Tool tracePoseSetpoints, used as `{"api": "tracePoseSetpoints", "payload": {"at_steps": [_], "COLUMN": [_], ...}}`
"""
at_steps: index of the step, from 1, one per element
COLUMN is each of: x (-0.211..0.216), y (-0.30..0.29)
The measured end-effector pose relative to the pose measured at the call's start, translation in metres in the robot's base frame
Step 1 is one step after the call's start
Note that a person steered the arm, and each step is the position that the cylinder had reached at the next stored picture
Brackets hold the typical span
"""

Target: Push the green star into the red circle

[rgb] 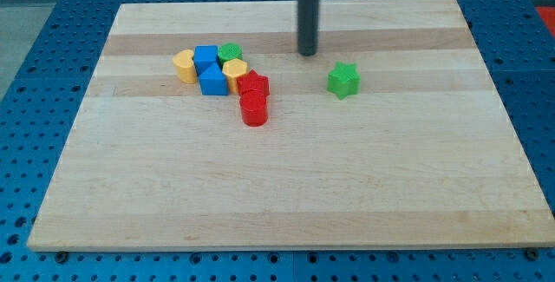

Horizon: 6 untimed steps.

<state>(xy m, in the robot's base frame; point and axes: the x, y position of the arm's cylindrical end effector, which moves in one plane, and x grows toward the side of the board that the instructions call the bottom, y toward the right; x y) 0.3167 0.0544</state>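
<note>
While the green star (343, 80) sits alone, my tip (308, 53) is seen up-left of it, apart; no fingers are fitted.

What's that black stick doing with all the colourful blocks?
That stick is a robot arm's rod, and my tip pushes blocks around the wooden board. Right now it touches nothing; it sits up and to the view's left of the green star, which stands alone. The red circle waits at the bottom of a huddle with another red block, two blue blocks, two yellow blocks and a green block. The star hasn't reached it yet.
</note>
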Motion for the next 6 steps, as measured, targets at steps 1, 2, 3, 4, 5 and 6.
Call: {"api": "tracePoseSetpoints", "payload": {"at_steps": [1, 2, 3, 4, 5, 6], "x": [0.016, 0.051, 0.088, 0.108, 0.109, 0.109], "y": [0.043, 0.046, 0.046, 0.043, 0.027, 0.006]}}
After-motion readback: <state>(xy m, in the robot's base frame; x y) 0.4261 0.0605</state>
